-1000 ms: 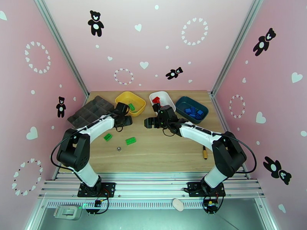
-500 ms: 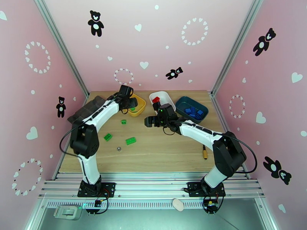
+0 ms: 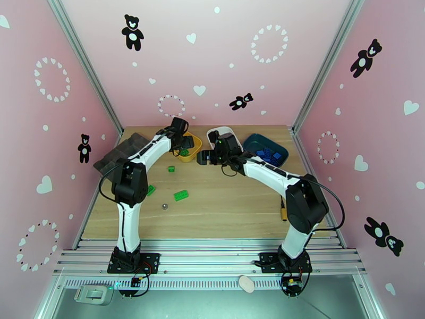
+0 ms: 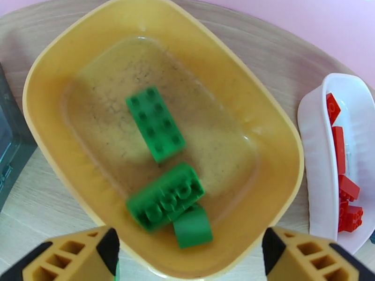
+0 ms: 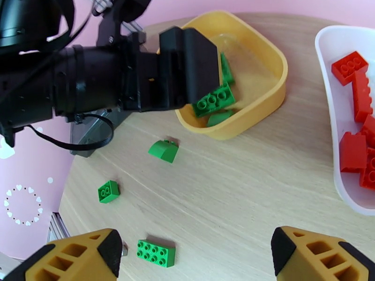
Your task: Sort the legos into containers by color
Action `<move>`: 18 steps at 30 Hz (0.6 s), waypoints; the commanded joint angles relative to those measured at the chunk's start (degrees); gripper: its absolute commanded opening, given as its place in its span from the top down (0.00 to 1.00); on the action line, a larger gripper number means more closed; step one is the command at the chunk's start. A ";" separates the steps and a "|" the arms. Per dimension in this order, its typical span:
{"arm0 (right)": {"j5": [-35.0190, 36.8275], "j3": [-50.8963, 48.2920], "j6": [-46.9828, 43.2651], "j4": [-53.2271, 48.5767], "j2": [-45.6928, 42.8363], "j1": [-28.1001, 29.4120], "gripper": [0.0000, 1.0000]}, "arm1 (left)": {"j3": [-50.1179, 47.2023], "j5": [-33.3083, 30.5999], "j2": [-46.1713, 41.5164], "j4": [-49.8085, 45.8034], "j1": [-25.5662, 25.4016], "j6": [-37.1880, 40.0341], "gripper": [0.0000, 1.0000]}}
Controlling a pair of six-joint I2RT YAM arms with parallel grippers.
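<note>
My left gripper [image 3: 184,144] hangs open over the yellow tray [image 4: 281,151]; in the left wrist view its fingertips [image 4: 105,247] are spread wide with nothing between them. Three green legos lie in that tray: a flat brick [image 4: 154,123], a tilted brick [image 4: 165,196] and a rounded piece [image 4: 192,226]. My right gripper [image 3: 204,157] is open and empty above the table between the yellow and white trays. Loose green legos [image 5: 163,150], [image 5: 108,191], [image 5: 156,253] lie on the wood. Red legos [image 5: 354,90] sit in the white tray [image 5: 328,80]. Blue legos [image 3: 267,154] fill the teal tray [image 3: 255,140].
A dark grey organizer tray [image 3: 119,155] sits at the far left beside the left arm. A small metal ball [image 3: 165,206] lies near the front green brick. A small yellow-tipped object [image 3: 284,212] lies by the right arm. Pink walls close in the table.
My left arm swung from the table up to the yellow tray and its jaws opened, leaving a green brick in the tray. The right gripper shifted slightly toward the far side.
</note>
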 commanded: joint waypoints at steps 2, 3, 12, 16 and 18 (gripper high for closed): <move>-1.39 0.38 -0.12 -0.54 0.57 0.10 0.11 | -7.44 -1.28 -9.71 1.88 -0.05 0.13 0.14; -1.60 0.00 0.03 -0.26 0.31 0.09 0.12 | -9.87 -1.75 -11.67 2.51 -0.07 -0.12 0.15; -3.05 -2.69 0.33 0.72 -0.46 0.39 0.16 | -28.59 -4.99 -24.69 6.79 0.08 -1.84 0.16; -3.20 -3.77 0.60 1.58 -0.01 1.03 0.14 | -35.02 -5.41 -27.47 8.34 0.17 -2.85 0.18; -3.31 -4.24 0.77 2.11 0.49 1.49 0.14 | -37.49 -5.28 -27.70 9.40 0.18 -3.34 0.19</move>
